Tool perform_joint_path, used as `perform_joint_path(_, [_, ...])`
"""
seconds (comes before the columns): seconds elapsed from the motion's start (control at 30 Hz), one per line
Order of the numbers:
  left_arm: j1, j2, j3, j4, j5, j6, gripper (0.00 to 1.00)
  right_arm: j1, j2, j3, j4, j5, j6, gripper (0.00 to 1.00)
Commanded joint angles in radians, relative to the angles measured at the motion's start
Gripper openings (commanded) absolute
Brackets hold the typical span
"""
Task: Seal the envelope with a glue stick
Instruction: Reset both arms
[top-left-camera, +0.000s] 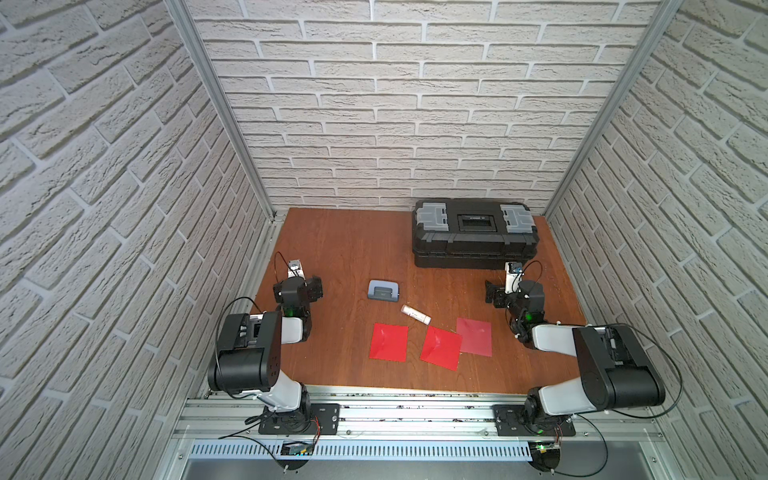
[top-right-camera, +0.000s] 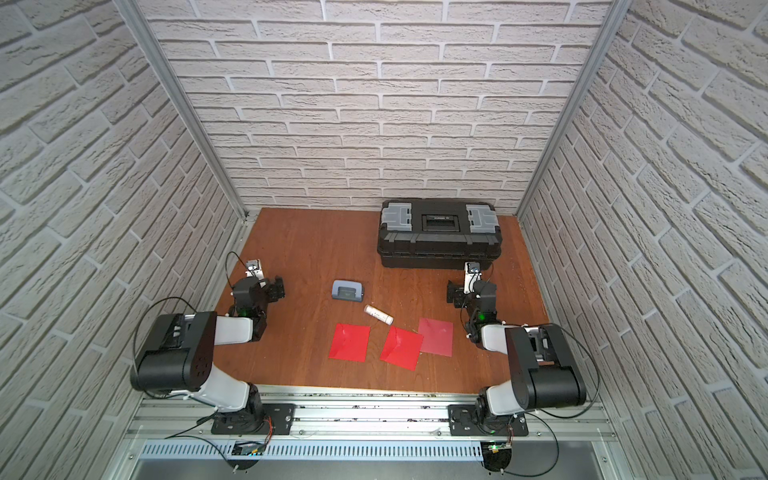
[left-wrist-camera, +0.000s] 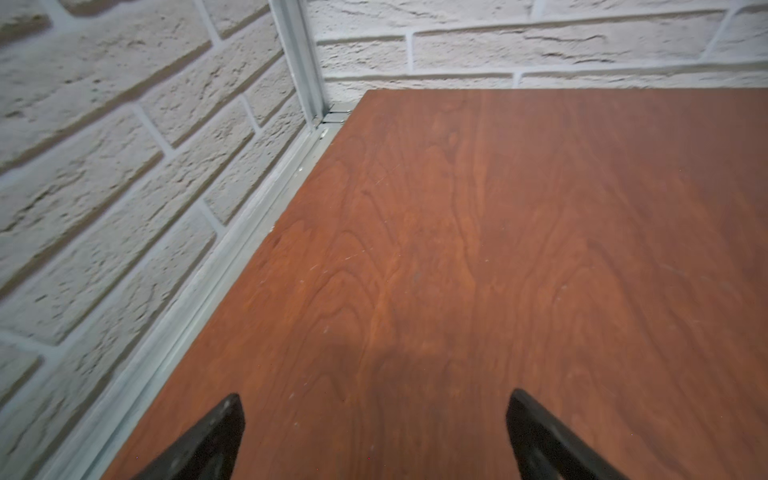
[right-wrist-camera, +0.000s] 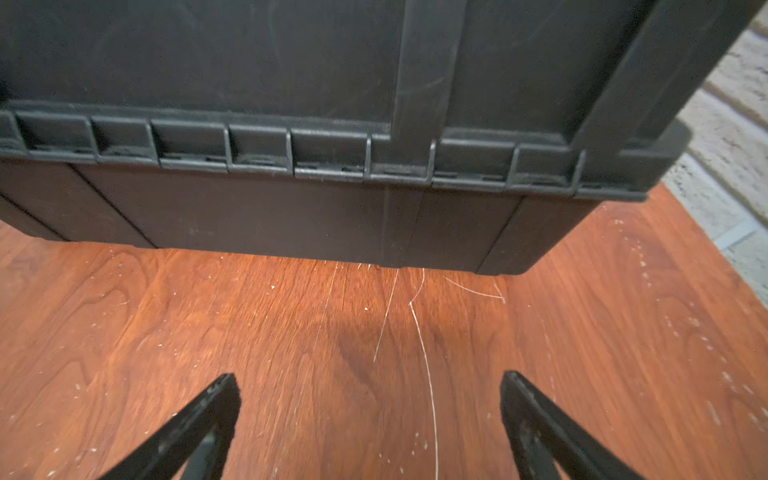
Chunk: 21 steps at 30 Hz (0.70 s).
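Note:
Three red envelopes lie flat near the table's front: one on the left (top-left-camera: 389, 341), one in the middle (top-left-camera: 441, 347) and a duller one on the right (top-left-camera: 474, 336). The white glue stick (top-left-camera: 415, 314) (top-right-camera: 378, 314) lies on its side just behind the middle envelope. My left gripper (top-left-camera: 311, 287) (left-wrist-camera: 374, 415) is open over bare wood at the left, well away from them. On the other side my right gripper (top-left-camera: 494, 293) (right-wrist-camera: 370, 399) is also open and empty, facing the toolbox. Neither wrist view shows the envelopes or the glue stick.
A grey-blue hole punch (top-left-camera: 383, 289) sits behind the glue stick. A closed black toolbox (top-left-camera: 473, 232) (right-wrist-camera: 332, 124) stands at the back right, close in front of my right gripper. Brick-patterned walls enclose the table (left-wrist-camera: 540, 249) on three sides.

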Motion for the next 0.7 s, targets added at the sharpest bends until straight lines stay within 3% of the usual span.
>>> perform_joint_path(0.0, [0.008, 0.017, -0.018, 0.106, 0.079, 0.004, 0.98, -0.003, 0.043, 0.02, 0.134, -0.035, -0.02, 0.99])
perform_joint_path(0.13, [0.007, 0.016, -0.018, 0.1, 0.078, 0.003, 0.98, -0.004, 0.028, 0.047, 0.049, -0.03, -0.024, 0.99])
perform_joint_path(0.67, [0.011, 0.013, -0.015, 0.092, 0.092, 0.005, 0.98, 0.0, 0.026, 0.041, 0.063, -0.029, -0.023, 0.99])
